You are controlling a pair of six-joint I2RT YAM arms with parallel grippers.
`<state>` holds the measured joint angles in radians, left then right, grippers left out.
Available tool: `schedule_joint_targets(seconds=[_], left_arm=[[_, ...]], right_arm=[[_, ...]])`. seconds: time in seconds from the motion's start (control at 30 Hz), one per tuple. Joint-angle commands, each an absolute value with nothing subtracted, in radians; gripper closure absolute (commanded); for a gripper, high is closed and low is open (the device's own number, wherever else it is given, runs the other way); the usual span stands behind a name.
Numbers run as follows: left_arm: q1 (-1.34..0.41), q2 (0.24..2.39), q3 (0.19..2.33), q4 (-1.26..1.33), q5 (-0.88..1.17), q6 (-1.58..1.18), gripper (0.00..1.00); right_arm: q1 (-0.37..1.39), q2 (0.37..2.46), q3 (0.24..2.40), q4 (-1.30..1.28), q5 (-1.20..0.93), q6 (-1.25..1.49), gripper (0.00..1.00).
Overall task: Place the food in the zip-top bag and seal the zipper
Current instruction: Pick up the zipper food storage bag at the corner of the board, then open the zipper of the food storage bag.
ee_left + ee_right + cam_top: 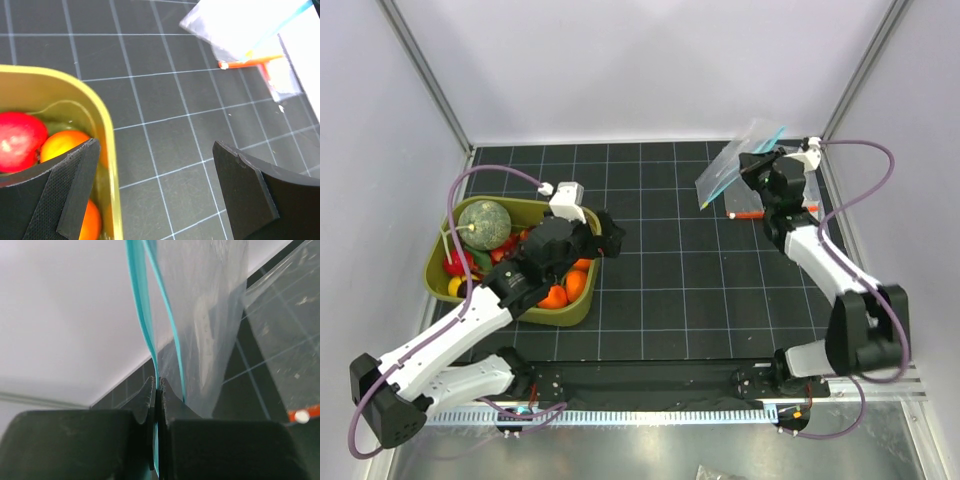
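Our right fingers point(145, 402) pinch the thin teal zipper strip point(141, 315) so the clear crinkly plastic bag point(210, 315) stands open above them. Our left fingers point(75, 185), wide and empty, hover over the round orange toy fruit point(62, 145).

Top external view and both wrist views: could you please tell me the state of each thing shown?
zip-top bag: held up by its mouth
zipper: unsealed, strips apart
right tool: shut on one zipper strip
left tool: open, empty, above the tray rim
food: lying in the tray, none bagged
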<state>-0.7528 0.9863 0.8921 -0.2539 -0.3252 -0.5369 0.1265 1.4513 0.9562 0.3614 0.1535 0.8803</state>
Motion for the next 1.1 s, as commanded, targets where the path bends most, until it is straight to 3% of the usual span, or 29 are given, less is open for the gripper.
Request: schedule_joint_targets(seconds=[0.0, 0.2, 0.47, 0.77, 0.93, 1.07], left_arm=[[-0.758, 0.948, 0.859, -0.104, -0.226, -0.476, 0.0], [-0.764, 1.026, 0.865, -0.026, -0.045, -0.482, 0.0], [-0.897, 1.132, 0.902, 0.009, -0.09, -0.391, 0.02], [-0.94, 1.247, 0.93, 0.037, -0.158, -0.354, 0.06], [-0.942, 1.229, 0.901, 0.064, -0.176, -0.353, 0.07], [-0.943, 1.163, 0.853, 0.132, -0.169, -0.351, 0.07]], right_arm=[[0.225, 1.307, 0.89, 0.158, 0.225, 0.845, 0.99], [0.437, 1.17, 0.838, 0.049, 0.276, 0.812, 0.99], [0.757, 1.137, 0.79, 0.077, 0.408, 0.81, 0.99], [0.801, 0.983, 0.703, 0.135, 0.477, 0.839, 0.99], [0.801, 0.876, 0.571, 0.302, 0.466, 0.897, 0.99], [0.801, 0.868, 0.604, 0.242, 0.471, 0.9, 0.99]])
